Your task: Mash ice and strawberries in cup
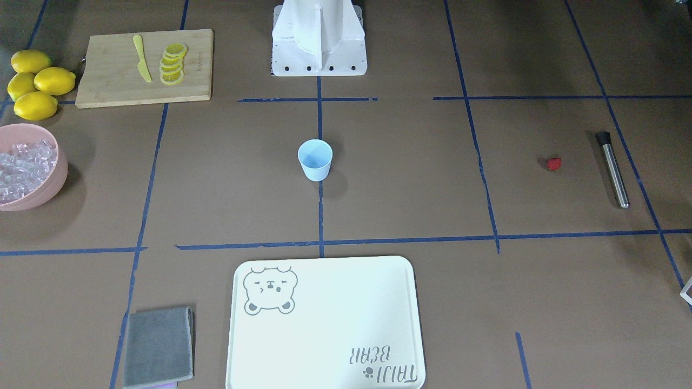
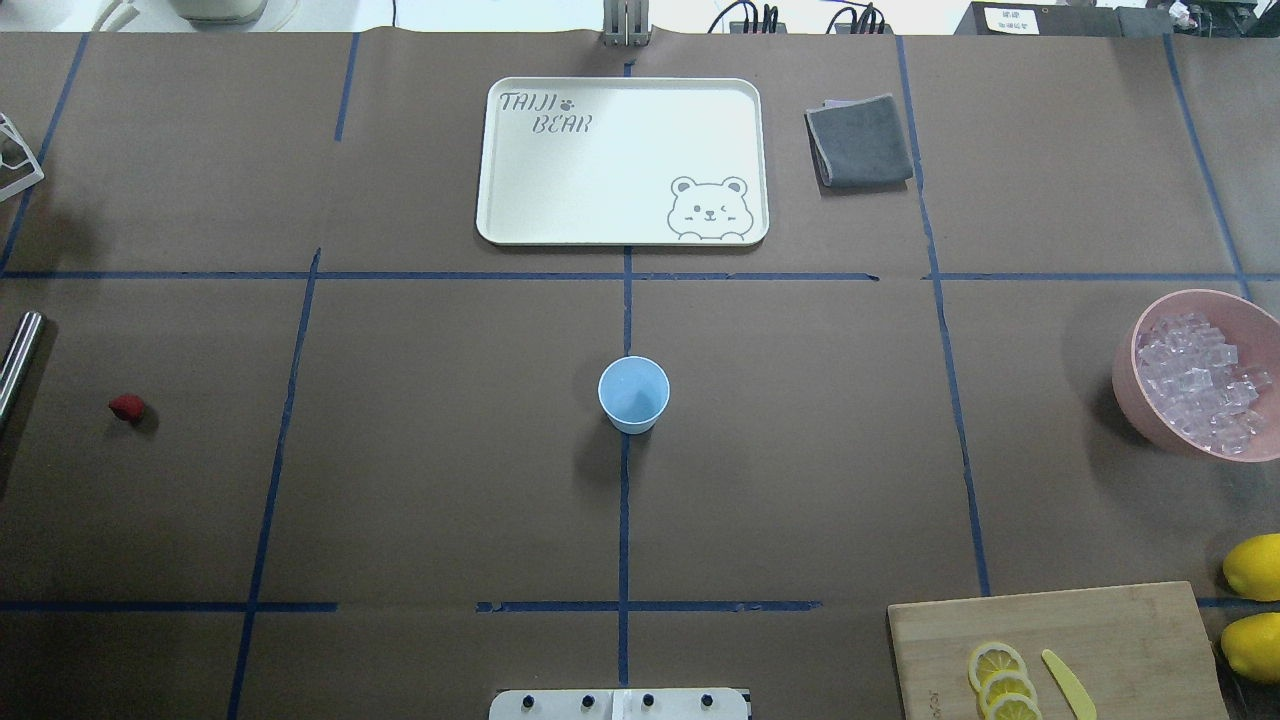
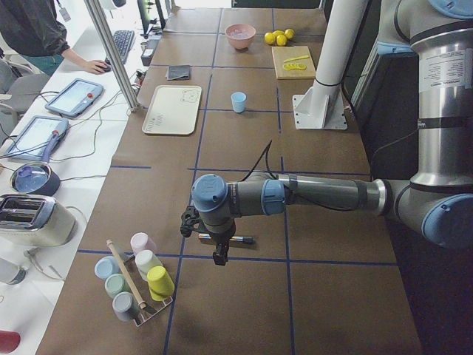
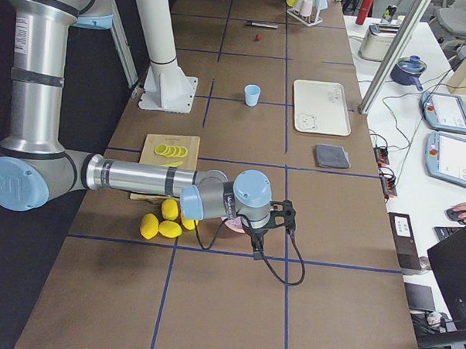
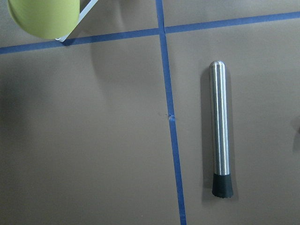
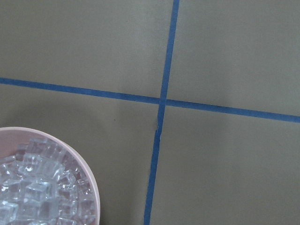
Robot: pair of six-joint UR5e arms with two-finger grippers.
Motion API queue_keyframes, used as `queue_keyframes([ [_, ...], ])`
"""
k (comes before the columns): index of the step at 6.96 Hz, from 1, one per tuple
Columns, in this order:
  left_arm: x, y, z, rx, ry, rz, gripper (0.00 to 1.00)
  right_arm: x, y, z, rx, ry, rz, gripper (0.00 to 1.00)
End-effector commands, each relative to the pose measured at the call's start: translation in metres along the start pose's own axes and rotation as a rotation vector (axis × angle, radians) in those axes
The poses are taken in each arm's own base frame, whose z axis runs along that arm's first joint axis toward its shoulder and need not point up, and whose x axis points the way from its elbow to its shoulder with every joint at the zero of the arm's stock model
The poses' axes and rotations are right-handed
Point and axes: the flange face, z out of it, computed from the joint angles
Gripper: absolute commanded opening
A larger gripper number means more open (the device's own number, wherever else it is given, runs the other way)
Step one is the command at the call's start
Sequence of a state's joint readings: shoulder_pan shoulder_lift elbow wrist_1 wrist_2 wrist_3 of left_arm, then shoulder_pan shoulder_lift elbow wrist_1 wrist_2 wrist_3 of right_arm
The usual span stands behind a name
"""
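Only side cameras are showing the left gripper (image 3: 219,257) and right gripper (image 4: 257,253), and their fingers are parted. Left is hovering over the black-tipped steel rod (image 5: 219,126), and right is hovering beside the pink bowl (image 2: 1128,390) of clear ice cubes (image 2: 1200,385). The light blue plastic cup (image 2: 633,393) is standing mid-table, with the small red strawberry (image 2: 127,407) lying near the rod.

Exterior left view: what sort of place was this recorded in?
Most likely a robotics lab workcell: a paper-covered table gridded with blue tape, an industrial arm over it, and teach pendants on the side bench.

Left gripper (image 3: 219,257), right gripper (image 4: 257,252) — both open; pink bowl (image 1: 54,182) cropped, pic edge.
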State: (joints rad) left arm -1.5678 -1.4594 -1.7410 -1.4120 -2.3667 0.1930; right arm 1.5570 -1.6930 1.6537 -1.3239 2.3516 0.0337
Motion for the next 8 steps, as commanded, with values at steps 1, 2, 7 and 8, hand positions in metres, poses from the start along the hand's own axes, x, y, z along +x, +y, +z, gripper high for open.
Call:
queue_keyframes([
  [1,0.0,-0.003,-0.001,0.0,-0.003,0.001,1.0,0.0,0.0,0.0,0.0,-0.002,0.0,1.0],
  [2,-0.002,-0.003,0.002,-0.004,0.001,-0.002,1.0,-0.002,-0.001,0.0,0.002,-0.002,-0.002,1.0],
  [7,0.0,-0.003,0.0,0.001,0.0,0.005,1.0,-0.126,-0.026,0.004,-0.007,-0.055,-0.25,1.0],
  [8,0.0,-0.001,0.0,0.001,0.0,0.005,1.0,-0.153,-0.025,0.012,-0.03,-0.074,-0.201,0.99],
])
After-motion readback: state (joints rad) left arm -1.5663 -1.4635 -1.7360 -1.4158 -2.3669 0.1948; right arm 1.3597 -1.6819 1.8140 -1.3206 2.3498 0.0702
